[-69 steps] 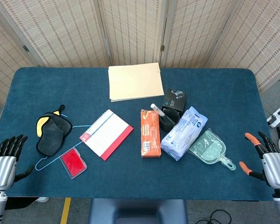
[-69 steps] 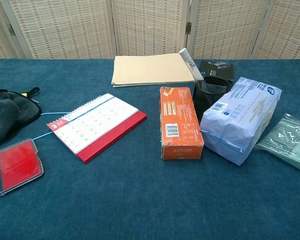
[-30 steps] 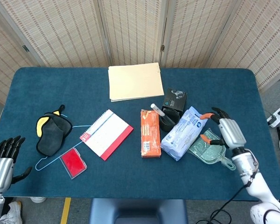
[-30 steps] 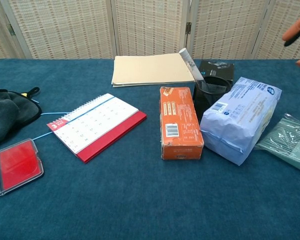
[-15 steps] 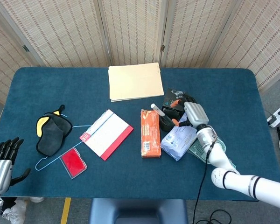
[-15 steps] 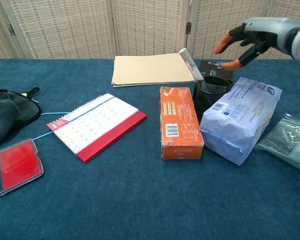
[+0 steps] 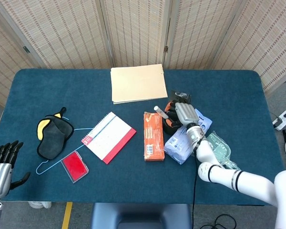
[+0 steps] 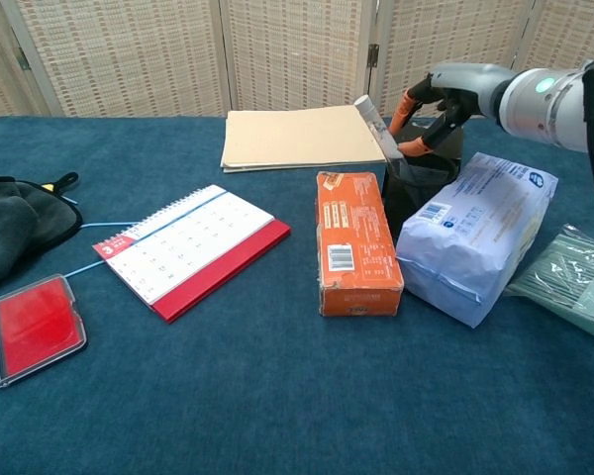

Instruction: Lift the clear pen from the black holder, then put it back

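A clear pen (image 8: 376, 124) leans in the round black holder (image 8: 413, 187), between a glossy orange box (image 8: 353, 242) and a soft plastic pack (image 8: 475, 235) on the blue felt bench (image 8: 277, 396). The right robot hand (image 8: 434, 107) hovers beside the pen, orange-tipped fingers (image 8: 407, 102) apart, holding nothing. The left robot hand (image 7: 3, 162) rests open at the bench edge.

My head view looks steeply down from high over the near edge, taking in the whole blue table (image 7: 62, 181) up to the screens behind. My chest view sits low and close, facing across it; both share the orange box (image 7: 153, 136) (image 8: 354, 240) and the right hand (image 7: 183, 114) (image 8: 453, 87).
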Controlling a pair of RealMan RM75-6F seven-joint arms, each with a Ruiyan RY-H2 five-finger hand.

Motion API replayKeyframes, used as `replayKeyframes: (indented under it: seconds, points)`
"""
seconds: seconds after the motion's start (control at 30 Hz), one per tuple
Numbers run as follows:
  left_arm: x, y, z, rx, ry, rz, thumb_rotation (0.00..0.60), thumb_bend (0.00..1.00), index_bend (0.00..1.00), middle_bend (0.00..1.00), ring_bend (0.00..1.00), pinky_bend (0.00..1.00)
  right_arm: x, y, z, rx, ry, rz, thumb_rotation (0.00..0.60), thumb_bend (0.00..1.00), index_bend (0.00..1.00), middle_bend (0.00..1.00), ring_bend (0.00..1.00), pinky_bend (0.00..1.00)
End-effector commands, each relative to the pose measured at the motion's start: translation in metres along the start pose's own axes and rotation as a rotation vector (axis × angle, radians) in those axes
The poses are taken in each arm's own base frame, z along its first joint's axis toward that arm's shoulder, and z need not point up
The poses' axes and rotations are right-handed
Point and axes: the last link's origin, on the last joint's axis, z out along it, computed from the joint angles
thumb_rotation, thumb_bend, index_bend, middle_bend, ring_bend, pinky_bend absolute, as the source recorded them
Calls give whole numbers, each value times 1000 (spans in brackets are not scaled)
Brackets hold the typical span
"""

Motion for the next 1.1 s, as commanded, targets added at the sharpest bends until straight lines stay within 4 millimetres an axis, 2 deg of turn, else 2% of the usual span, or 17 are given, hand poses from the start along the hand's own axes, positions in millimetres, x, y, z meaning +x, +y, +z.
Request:
replayKeyframes:
  seconds: [0.03,0.5,0.87,1.1]
  points:
    - [0,-1,0,2,-1,0,600,261,113,113,77,106,-2,-2,4,-7,-5,-9,600,282,407,232,0,20]
    - [-2,-4,0,15,-4,1,600,261,113,113,77,106,-11,-7,16,-23,-17,-29,600,303,463,250,0,20]
    - [-4,-7,-1,24,-8,-2,600,261,113,112,77,106,-13,-11,20,-26,-3,-29,600,325,555,297,10,22]
    - [-4,-10,-2,34,-7,-5,600,260,113,112,77,106,-7,-5,10,2,22,45,600,453,632,361,77,46]
